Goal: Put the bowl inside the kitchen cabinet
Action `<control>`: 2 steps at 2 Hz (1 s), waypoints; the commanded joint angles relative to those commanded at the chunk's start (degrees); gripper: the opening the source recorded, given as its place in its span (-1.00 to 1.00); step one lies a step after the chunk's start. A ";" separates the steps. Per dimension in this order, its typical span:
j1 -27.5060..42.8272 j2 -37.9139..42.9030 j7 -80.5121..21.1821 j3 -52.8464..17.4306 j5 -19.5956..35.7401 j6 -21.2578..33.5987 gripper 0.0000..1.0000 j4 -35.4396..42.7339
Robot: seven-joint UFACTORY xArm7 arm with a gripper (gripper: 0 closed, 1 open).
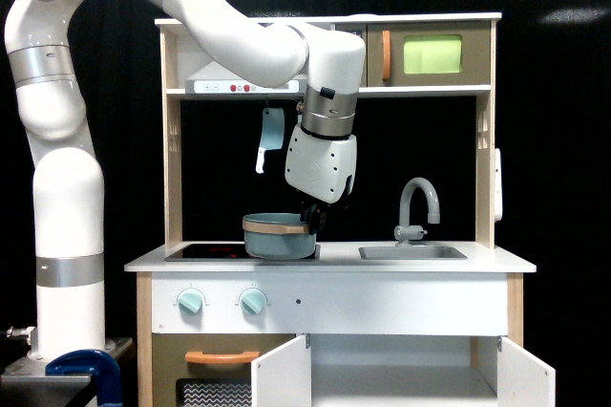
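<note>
The grey-blue bowl point(278, 238) with a tan-orange rim band hangs just above the black hob point(242, 252), near the hob's right edge. My gripper point(310, 221) is shut on the bowl's right rim, its dark fingers reaching down from the white wrist housing. Below the counter, the kitchen cabinet point(401, 374) has white walls, and both of its white doors stand open at the bottom of the exterior view.
A sink point(412, 252) with a grey tap point(418, 206) lies right of the bowl. A light blue toy cleaver point(268, 138) hangs under the shelf. A microwave point(431, 54) sits top right, and the orange oven handle point(221, 357) is at lower left.
</note>
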 joint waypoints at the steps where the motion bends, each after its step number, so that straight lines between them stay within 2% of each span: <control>1: -5.11 4.89 -9.79 -4.38 -0.41 1.73 -1.00 2.27; 2: -13.06 17.23 -25.37 -8.27 3.26 1.85 -1.00 7.00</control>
